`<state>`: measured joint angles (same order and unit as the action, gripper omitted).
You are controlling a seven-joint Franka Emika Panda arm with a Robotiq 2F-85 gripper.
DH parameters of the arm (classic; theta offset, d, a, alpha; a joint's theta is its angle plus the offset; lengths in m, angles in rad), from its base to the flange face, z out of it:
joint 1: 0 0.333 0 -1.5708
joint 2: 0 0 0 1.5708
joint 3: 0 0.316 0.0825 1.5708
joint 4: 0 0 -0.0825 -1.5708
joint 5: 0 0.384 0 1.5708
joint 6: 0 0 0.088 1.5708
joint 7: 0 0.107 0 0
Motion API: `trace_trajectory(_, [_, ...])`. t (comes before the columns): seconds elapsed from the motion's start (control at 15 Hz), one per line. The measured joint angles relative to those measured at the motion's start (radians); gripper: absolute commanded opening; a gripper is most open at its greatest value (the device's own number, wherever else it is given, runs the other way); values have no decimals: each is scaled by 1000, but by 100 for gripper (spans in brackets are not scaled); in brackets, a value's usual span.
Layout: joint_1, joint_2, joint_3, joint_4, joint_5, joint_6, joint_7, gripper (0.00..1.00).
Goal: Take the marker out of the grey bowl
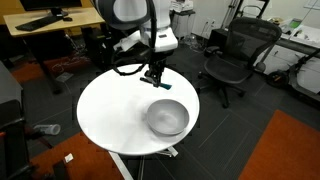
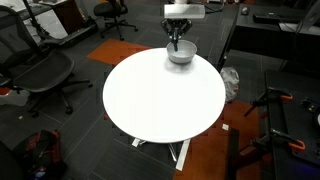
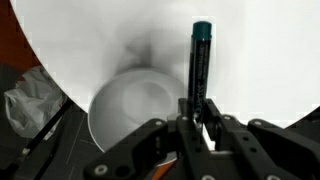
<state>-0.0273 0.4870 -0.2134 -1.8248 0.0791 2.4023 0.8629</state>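
My gripper [image 3: 198, 108] is shut on the dark, teal-tipped marker [image 3: 200, 60], which sticks out past the fingers over the white table [image 3: 265, 50]. The grey bowl [image 3: 130, 105] lies just to the left of the fingers in the wrist view and looks empty. In both exterior views the gripper [image 1: 155, 78] [image 2: 177, 42] hangs a little above the table, beside the bowl [image 1: 167, 117] [image 2: 180, 55]. The marker is small but can be made out in the exterior views.
The round white table [image 1: 110, 110] [image 2: 160, 95] stands on a pedestal. Black office chairs [image 1: 235, 55] [image 2: 45, 75] stand around it, and a wooden desk [image 1: 40, 25] is behind. A crumpled plastic bag [image 3: 30, 100] lies on the floor near the table's edge.
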Motion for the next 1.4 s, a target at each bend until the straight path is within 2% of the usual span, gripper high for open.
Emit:
trace_trajectory(0.27, [67, -47, 14, -82, -7, 1, 59, 5])
trace_trajectory(0.67, [156, -53, 59, -144, -27, 42, 198, 5])
trace_trajectory(1.0, [200, -24, 92, -150, -28, 88, 276, 5])
trace_trajectory(1.4, [224, 62, 96, -108, -29, 133, 365, 5])
